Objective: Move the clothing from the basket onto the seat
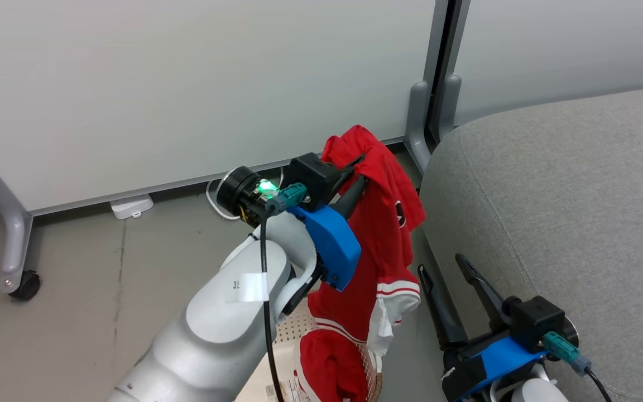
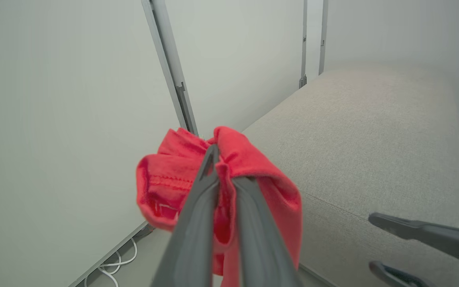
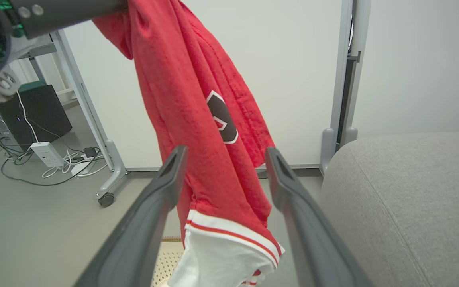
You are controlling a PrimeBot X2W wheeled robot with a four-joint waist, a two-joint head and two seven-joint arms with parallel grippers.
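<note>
White partition panels [image 1: 187, 84] stand on a grey floor [image 1: 104, 268], with the broad grey seat [image 1: 567, 212] at the right. Low beside it sits the cream basket [image 1: 293, 329], a bunched red garment [image 1: 332, 363] lying inside. A second red garment [image 1: 383, 223] with white trim hangs above the basket, just beside the seat's edge, its top pinched in the clenched left tool [image 1: 361, 173]. The right tool [image 1: 442, 265] is spread wide, grasping nothing, near the hanging hem.

Soft red cloth garment [image 1: 383, 223], coarse grey woven seat [image 1: 567, 212], seemingly plastic basket [image 1: 294, 328].
</note>
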